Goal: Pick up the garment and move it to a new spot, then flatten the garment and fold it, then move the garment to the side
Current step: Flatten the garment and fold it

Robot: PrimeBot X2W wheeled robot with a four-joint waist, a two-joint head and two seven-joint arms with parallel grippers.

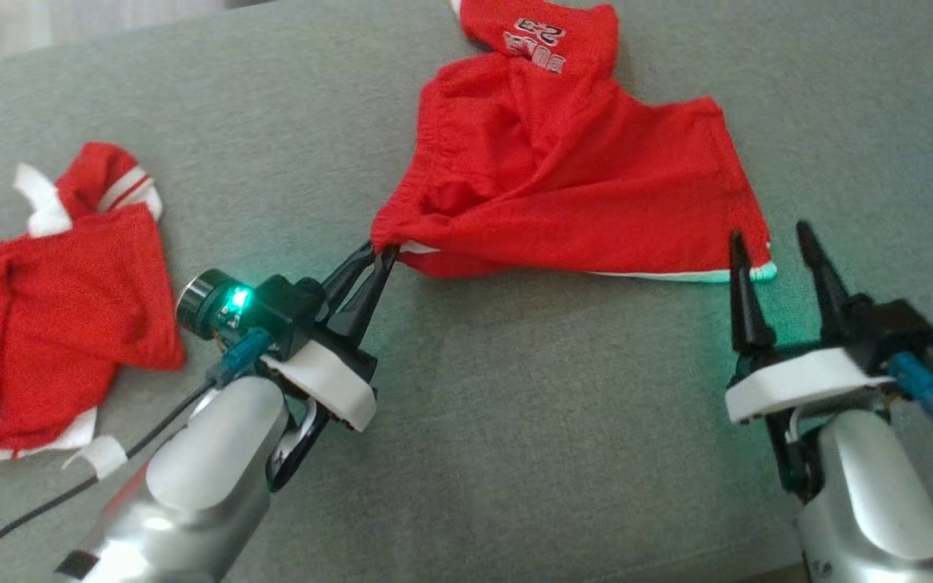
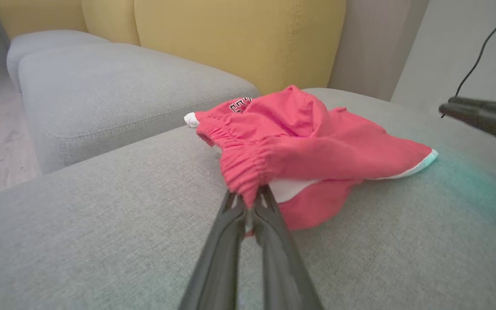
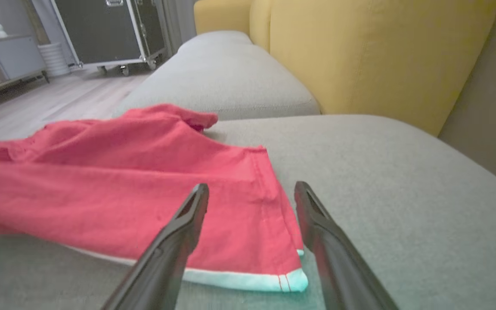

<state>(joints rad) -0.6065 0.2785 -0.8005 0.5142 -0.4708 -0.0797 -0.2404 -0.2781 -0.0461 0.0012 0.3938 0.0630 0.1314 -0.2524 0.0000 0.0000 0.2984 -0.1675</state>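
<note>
Red fabric garment [image 1: 564, 162] with a gathered elastic band, white edge trim and printed lettering lies rumpled on a grey woven sofa cushion [image 1: 515, 421], its lettered part at the far end, its white-trimmed hem along the near edge. At the garment's near left corner the left gripper [image 1: 381, 251] has its jaws clenched on the bunched end of the elastic band, and the cloth there is drawn into a narrow point between the two dark fingers. At the garment's near right corner sits the right gripper [image 1: 768, 233], jaws spread wide and grasping nothing; one finger lies over the hem, the other just beyond the corner over bare cushion, and whether either touches the cloth cannot be told. Well apart to the left of the garment lies a second crumpled red garment with white stripes [image 1: 53, 300]. Behind the garment stand yellow upholstered back cushions [image 2: 239, 38]
</note>
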